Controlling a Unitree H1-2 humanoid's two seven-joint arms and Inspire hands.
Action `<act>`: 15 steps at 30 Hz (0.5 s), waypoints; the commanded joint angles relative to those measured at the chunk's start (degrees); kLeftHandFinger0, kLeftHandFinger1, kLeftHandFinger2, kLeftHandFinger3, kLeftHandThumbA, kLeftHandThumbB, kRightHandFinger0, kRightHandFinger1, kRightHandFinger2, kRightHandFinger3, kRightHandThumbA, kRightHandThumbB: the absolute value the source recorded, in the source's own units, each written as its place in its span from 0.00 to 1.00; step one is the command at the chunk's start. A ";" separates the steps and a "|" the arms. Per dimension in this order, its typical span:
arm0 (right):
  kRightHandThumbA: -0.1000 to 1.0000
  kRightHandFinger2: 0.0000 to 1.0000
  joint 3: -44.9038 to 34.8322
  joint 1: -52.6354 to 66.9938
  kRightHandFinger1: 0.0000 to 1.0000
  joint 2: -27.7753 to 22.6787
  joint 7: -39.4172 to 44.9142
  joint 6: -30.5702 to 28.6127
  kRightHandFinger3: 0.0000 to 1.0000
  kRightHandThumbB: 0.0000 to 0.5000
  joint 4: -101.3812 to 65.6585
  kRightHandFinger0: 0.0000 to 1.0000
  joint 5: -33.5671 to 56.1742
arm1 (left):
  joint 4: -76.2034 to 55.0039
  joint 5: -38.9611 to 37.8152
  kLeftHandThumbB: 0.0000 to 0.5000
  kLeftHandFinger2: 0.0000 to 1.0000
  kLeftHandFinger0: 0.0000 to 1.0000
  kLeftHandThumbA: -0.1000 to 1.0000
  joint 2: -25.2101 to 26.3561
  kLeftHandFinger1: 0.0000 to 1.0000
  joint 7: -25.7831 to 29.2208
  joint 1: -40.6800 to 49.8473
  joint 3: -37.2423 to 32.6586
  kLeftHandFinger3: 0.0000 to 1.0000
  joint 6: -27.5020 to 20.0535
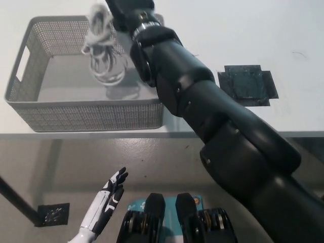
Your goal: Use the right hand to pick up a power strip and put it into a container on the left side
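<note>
While our right hand (126, 12) is reaching out over the gray mesh basket (30, 109), we are holding the power strip's bundled white cable (99, 38), which is hanging down inside the basket's far right part, its lower loops near or touching the basket floor; we cannot tell which. The strip's body itself is hard for us to make out among the loops and the black arm. Our fingers are mostly hidden at the top edge of the view, but since the bundle is dangling from the hand, we are judging that the hand is closed on it. Our white left hand (108, 201) is resting low, well below the basket and off the table (243, 30), its fingers spread and holding nothing. To finish this step well, we are thinking the bundle should come lower until its weight is lying on the basket floor before the fingers let go, and be kept away from the basket's right wall so no loop is draping over the rim. A dark patch (246, 83) is lying on the table to the right of the basket, well apart from it.
</note>
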 commanded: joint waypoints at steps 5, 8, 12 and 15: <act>0.86 1.00 -2.23 -13.91 1.00 -1.25 36.35 10.71 1.00 1.00 -2.17 1.00 6.30 | -1.64 0.18 0.29 1.00 1.00 1.00 1.16 1.00 -1.69 -3.36 -0.58 1.00 -0.42; 0.99 1.00 0.52 -15.79 1.00 -2.04 47.91 8.43 1.00 1.00 -1.56 1.00 3.98 | -1.72 0.55 0.29 1.00 1.00 1.00 1.12 1.00 -1.65 -3.93 -0.60 1.00 -0.10; 0.92 1.00 0.16 -16.84 1.00 -3.22 58.39 -0.27 1.00 1.00 -2.34 1.00 5.29 | -1.89 1.61 0.24 1.00 1.00 1.00 1.45 1.00 -1.40 -4.11 -0.78 1.00 -0.33; 0.97 1.00 -0.82 -18.71 1.00 -4.43 65.93 -4.36 1.00 1.00 -3.42 1.00 7.07 | -2.02 1.93 0.24 1.00 1.00 1.00 1.68 1.00 -1.46 -4.26 -0.85 1.00 -0.35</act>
